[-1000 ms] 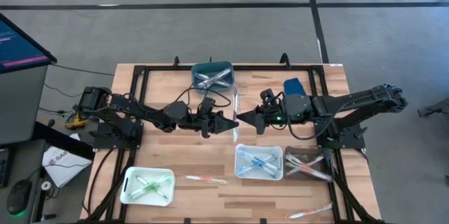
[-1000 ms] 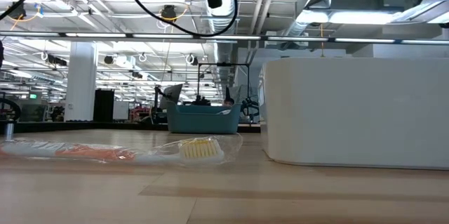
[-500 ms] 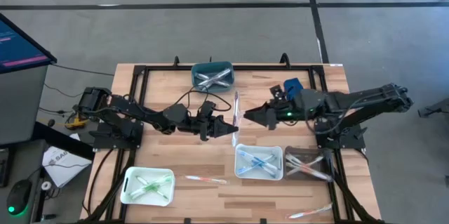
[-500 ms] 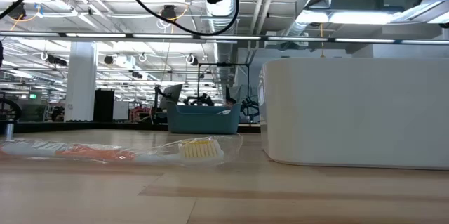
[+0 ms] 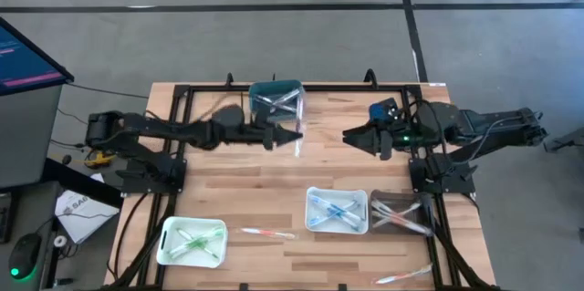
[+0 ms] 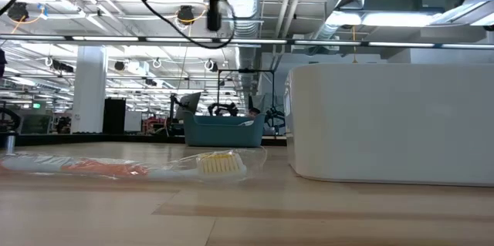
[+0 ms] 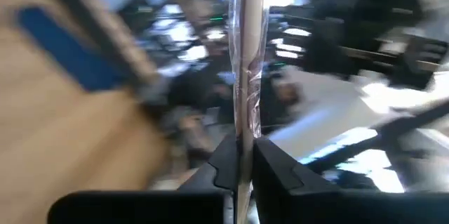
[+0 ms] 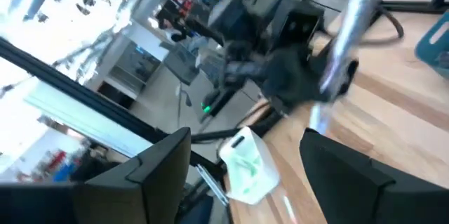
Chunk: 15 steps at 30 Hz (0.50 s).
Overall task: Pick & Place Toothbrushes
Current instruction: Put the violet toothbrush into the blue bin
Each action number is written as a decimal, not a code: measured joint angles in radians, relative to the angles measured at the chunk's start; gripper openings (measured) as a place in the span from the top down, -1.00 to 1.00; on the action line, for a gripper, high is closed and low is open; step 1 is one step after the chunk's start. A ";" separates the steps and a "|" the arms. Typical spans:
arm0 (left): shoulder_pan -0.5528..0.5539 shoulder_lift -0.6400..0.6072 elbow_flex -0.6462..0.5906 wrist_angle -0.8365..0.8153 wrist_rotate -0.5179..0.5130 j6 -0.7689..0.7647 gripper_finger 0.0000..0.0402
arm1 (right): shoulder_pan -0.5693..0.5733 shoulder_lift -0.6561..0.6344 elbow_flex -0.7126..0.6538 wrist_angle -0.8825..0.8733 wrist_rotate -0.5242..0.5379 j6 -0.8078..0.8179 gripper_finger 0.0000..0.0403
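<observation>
My left gripper [image 5: 294,136] reaches from the table's left to just beside the teal bin [image 5: 276,98] and is shut on a clear-wrapped toothbrush [image 7: 247,55]. My right gripper [image 5: 350,136] stands open to the right of it, with nothing between its fingers [image 8: 168,168]. The teal bin holds white or clear toothbrushes. Green toothbrushes lie in a white tray [image 5: 166,253], blue ones in another white tray [image 5: 313,225], and pale ones in a dark tray [image 5: 376,202]. A pink toothbrush [image 5: 267,233] lies loose on the table. My left gripper pinches the wrapped toothbrush's handle [image 7: 243,136] between its two fingers. The fingers come level from the table's left and lie across it. Most of its length stretches away from the fingers on one side. It is lifted clear of the table.
A second loose toothbrush [image 5: 401,275] lies by the table's near right corner. A black frame [image 5: 182,109] runs around the table top. In the low view the pink toothbrush [image 6: 123,167] lies to the left of the white tray's wall [image 6: 394,123].
My right gripper has opened, let go of the wrapped toothbrush and drawn back toward the table's right edge. My left gripper has kept its hold and carried the toothbrush toward the far edge, up to the teal bin.
</observation>
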 joint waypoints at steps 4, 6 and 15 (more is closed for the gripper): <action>0.131 -0.064 0.033 -0.255 0.023 0.096 0.95 | 0.013 0.000 0.000 -0.043 0.000 -0.055 -0.29; 0.201 -0.076 0.058 -0.359 0.037 0.143 0.95 | 0.014 0.000 0.000 -0.073 -0.001 -0.081 -0.29; 0.422 0.027 0.243 -0.736 0.049 0.374 0.95 | -0.086 0.002 0.000 -0.238 -0.001 -0.185 -0.29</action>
